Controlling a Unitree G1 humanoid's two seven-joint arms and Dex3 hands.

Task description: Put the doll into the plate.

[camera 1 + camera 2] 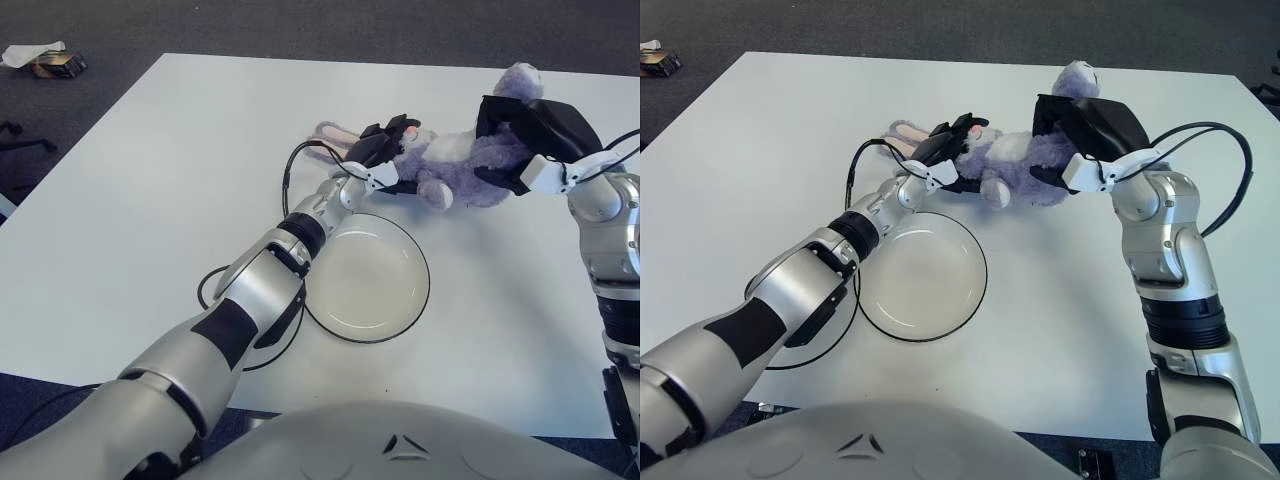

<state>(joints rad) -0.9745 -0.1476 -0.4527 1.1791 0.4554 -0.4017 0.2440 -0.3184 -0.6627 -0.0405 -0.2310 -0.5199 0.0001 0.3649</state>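
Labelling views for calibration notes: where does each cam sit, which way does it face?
Left eye view: head-mounted, facing forward and down at the white table; shows both arms, the torso edge, the left robot hand at the doll head, the right robot hand on its body.
Right eye view: same head, slightly to the right, same downward aim; more of the right arm shows.
Shared: doll, plate, both hands.
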